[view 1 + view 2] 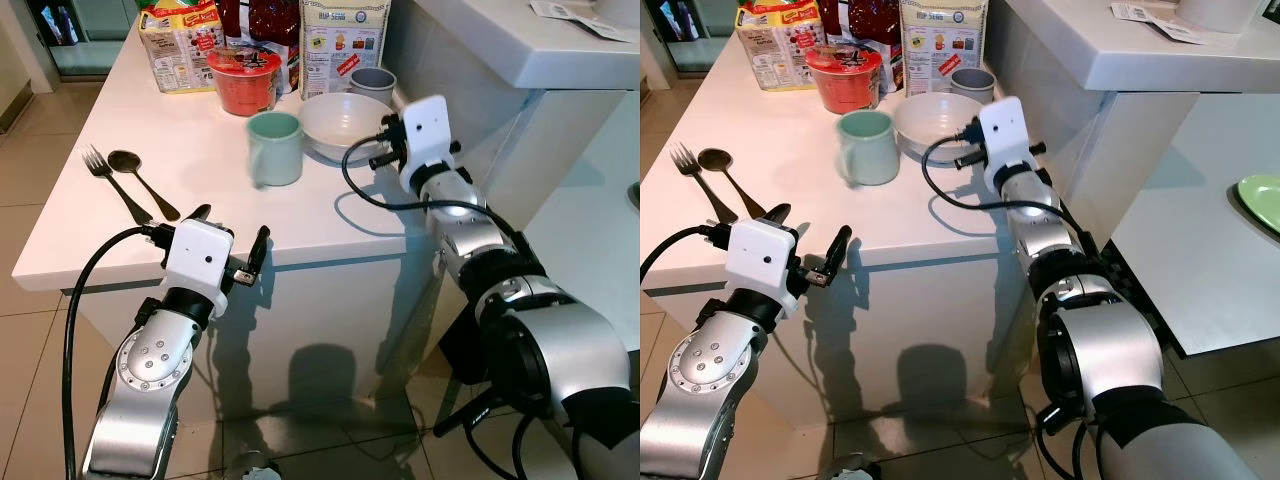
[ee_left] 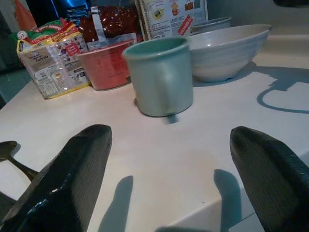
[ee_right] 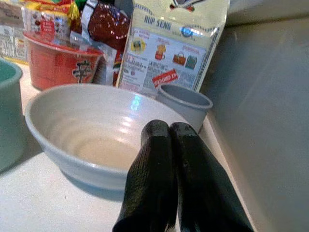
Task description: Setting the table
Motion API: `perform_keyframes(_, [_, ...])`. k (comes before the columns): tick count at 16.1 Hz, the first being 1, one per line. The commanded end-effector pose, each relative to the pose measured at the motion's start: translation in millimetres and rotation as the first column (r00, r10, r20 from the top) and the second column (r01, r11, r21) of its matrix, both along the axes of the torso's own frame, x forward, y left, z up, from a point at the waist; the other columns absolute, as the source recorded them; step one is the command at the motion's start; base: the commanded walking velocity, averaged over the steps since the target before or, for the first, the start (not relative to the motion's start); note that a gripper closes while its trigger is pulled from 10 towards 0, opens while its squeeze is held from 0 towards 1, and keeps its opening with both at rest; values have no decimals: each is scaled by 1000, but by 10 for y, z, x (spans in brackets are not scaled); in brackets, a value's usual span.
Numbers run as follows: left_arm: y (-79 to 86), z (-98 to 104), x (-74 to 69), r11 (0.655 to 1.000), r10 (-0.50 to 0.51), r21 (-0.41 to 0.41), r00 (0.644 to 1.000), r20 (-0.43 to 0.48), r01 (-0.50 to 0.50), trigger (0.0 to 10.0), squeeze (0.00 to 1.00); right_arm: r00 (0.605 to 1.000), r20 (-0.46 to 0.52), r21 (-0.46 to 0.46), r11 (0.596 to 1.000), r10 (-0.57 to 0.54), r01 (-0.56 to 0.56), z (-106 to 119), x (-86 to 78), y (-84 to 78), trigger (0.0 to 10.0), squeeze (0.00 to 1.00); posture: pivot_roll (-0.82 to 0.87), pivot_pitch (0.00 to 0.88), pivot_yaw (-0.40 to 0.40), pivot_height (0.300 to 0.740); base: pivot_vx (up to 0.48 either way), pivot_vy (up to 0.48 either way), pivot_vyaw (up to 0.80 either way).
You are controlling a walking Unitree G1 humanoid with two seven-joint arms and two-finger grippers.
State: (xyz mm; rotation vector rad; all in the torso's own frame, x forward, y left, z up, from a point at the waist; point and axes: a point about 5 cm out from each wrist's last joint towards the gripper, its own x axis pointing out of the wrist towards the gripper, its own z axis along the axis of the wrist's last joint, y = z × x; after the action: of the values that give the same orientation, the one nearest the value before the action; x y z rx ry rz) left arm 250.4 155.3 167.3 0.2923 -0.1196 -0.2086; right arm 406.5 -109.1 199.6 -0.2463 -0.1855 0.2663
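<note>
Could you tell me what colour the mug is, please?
The mug is pale green, clearest in the left wrist view.

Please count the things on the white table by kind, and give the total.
Cutlery: 2, fork and spoon
Cups: 2, green mug and grey cup
Bowls: 1, white bowl
Noodle tubs: 1, red tub
Food packets: 3
Total: 9

On the worktop [image 1: 190, 140] the mug [image 1: 275, 147] stands just left of the bowl [image 1: 345, 125], a small cup [image 1: 372, 83] behind the bowl, packets [image 1: 180, 45] and a noodle tub [image 1: 243, 78] along the back, fork [image 1: 112, 180] and spoon [image 1: 142, 180] side by side at the left.
</note>
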Motion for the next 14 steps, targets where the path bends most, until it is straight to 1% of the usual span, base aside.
perform_keyframes(1, [-40,11,20,1000,-15,1,1000,7,15,10000,0,1000,12,6,1000,-13,13,29,6,-52,10000,0,314,37,-57,740,0,0,0])
perform_keyframes(4, [-50,-1,19,1000,-21,-1,1000,-1,20,10000,0,1000,15,-12,1000,-18,18,33,9,-59,10000,0,314,37,-55,740,0,0,0])
perform_keyframes(8, [-41,7,24,1000,-20,1,1000,-1,20,10000,0,998,-4,-28,998,-59,59,42,32,-128,10000,0,321,40,-51,740,0,0,0])
perform_keyframes(9, [-35,12,20,1000,-19,5,1000,0,19,10000,0,998,-6,-26,997,-69,69,63,42,-142,10000,1000,328,41,-48,740,0,0,0])
perform_keyframes(11, [-15,20,-1,1000,-16,12,1000,1,16,10000,0,997,-15,-27,997,-79,78,85,57,-159,10000,1000,342,43,-43,740,0,0,0])
perform_keyframes(12, [1,16,-18,1000,-14,19,1000,-4,14,10000,0,996,-17,-49,995,-90,90,92,64,-172,10000,1000,348,42,-42,740,0,0,0])
perform_keyframes(14, [32,21,-31,1000,-8,18,1000,-11,8,10000,0,995,-24,-42,994,-98,97,96,69,-179,10000,1000,355,40,-40,740,0,0,0])
